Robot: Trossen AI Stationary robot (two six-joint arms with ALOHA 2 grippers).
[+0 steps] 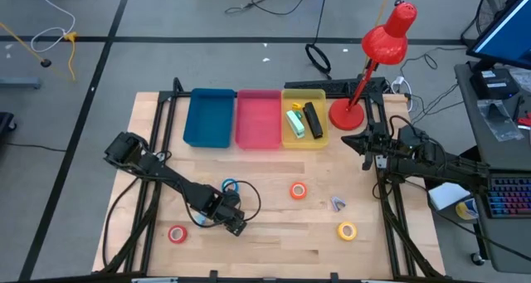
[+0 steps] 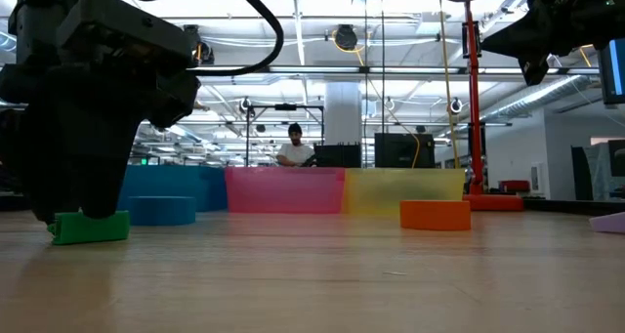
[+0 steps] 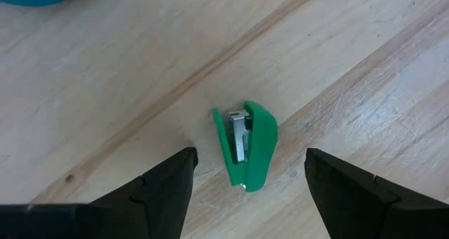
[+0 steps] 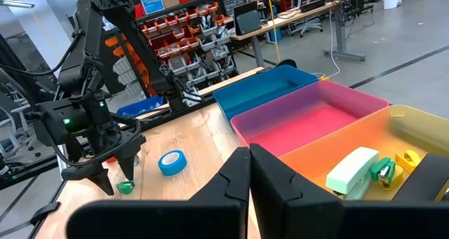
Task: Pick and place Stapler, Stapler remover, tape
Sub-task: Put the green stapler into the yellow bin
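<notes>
A small green stapler (image 3: 247,145) lies flat on the wood, and my left gripper (image 3: 249,179) stands low over it, open, one finger on each side and clear of it. In the high view that gripper (image 1: 235,224) hides the stapler; the low view shows the stapler (image 2: 90,227) at its fingertips. The blue tape (image 1: 230,186), orange tape (image 1: 298,191), red tape (image 1: 177,233) and yellow tape (image 1: 347,230) lie flat on the table. The purple-grey staple remover (image 1: 337,204) lies between orange and yellow. My right gripper (image 4: 249,170) is shut, raised near the table's right edge (image 1: 371,143).
Along the far edge stand a blue tray (image 1: 208,117), a pink tray (image 1: 258,119) and a yellow tray (image 1: 319,138) that holds a pale green stapler (image 1: 294,122) and a black one (image 1: 313,119). A red desk lamp (image 1: 347,114) stands right of the trays.
</notes>
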